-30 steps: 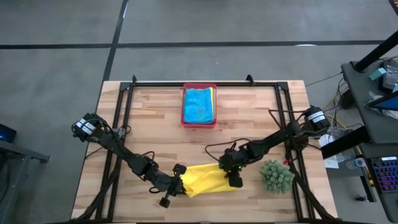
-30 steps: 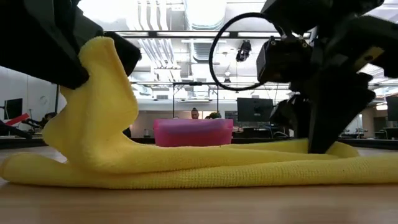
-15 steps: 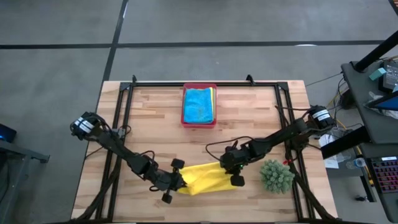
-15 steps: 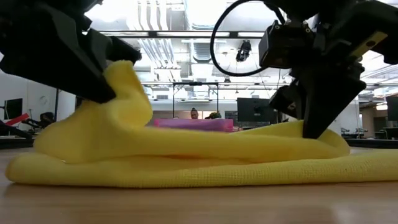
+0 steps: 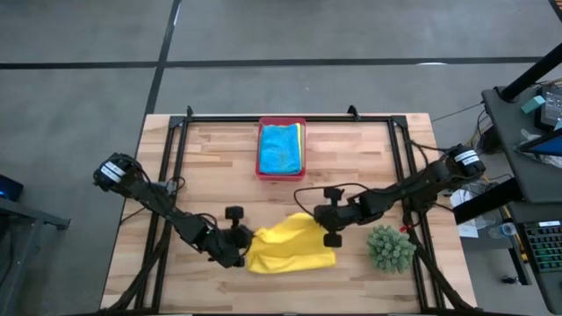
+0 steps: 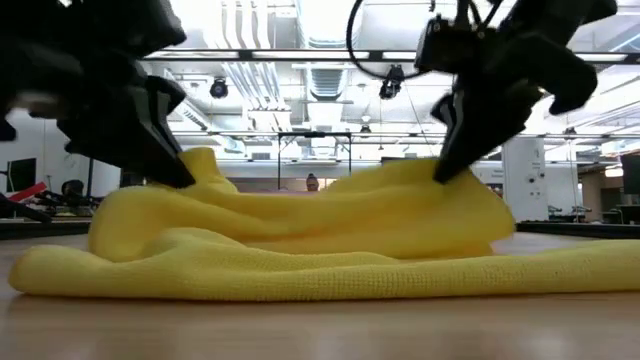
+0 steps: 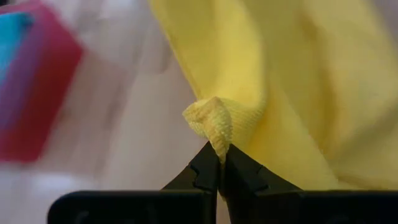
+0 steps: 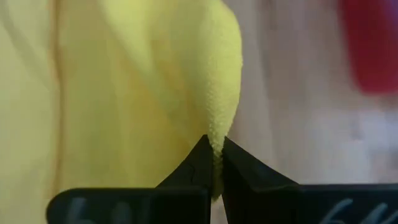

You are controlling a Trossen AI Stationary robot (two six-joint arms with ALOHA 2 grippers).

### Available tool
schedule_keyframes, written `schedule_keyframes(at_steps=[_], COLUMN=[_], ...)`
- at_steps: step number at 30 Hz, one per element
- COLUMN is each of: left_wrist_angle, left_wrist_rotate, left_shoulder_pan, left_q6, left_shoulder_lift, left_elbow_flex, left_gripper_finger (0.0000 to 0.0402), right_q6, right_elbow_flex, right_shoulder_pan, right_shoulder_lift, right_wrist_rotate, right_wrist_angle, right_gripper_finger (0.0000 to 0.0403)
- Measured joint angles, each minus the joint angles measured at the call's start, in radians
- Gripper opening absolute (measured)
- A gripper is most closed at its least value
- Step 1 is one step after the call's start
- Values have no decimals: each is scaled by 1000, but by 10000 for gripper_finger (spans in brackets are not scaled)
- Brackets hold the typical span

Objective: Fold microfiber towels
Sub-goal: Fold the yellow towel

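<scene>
Since a second ago: both arms have carried the near edge of the soft yellow microfiber towel (image 5: 288, 245) away from the table's front edge toward the tray, so the flat strip now humps up in the middle
Left gripper (image 7: 219, 167): fingers pressed together on a bunched corner of the yellow cloth, at the cloth's left end
Right gripper (image 8: 212, 163): fingers pinching the opposite corner fold, at the cloth's upper right (it closed there within the last second)
Towel position: on the front centre of the wooden slatted table (image 5: 211, 158), lower layer flat on the wood, upper layer lifted and draped between the two grips
Other towels: a turquoise blue cloth (image 5: 280, 147) lies on top in the pink plastic tray (image 5: 281, 174), a yellow edge showing beside it
Bystander: the spiky green plant (image 5: 389, 247) sits just right of the cloth
Step in hand: first fold, seemingly mid-carry
Next move calls for: laying both held corners down on the far edge, level with each other, then letting go
</scene>
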Motion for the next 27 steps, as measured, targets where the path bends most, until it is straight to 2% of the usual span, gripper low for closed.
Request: schedule_keyframes(at_steps=[2, 5, 11, 16, 21, 27], left_wrist_angle=[-36, -59, -59, -56, -55, -55], left_wrist_rotate=[-37, -38, -31, -27, 4, 7], left_shoulder_pan=[0, 0, -2, -2, -1, 0], left_q6=[-23, -27, -27, -26, -26, -18], left_shoulder_lift=[-3, -3, 7, 9, 9, 9], left_elbow_flex=[0, 0, 0, 0, 0, 0], left_gripper_finger=[0, 0, 0, 0, 0, 0], right_q6=[-9, -39, -53, 11, 72, 103], right_elbow_flex=[0, 0, -11, -19, -19, -19], right_shoulder_pan=[10, 35, 84, 93, 92, 92], right_shoulder_lift=[-17, -26, 18, 105, 170, 158], right_wrist_rotate=[38, 41, -151, -195, -244, -254], right_wrist_angle=[3, 10, 93, 128, 169, 180], right_gripper_finger=[9, 9, 9, 17, 66, 133])
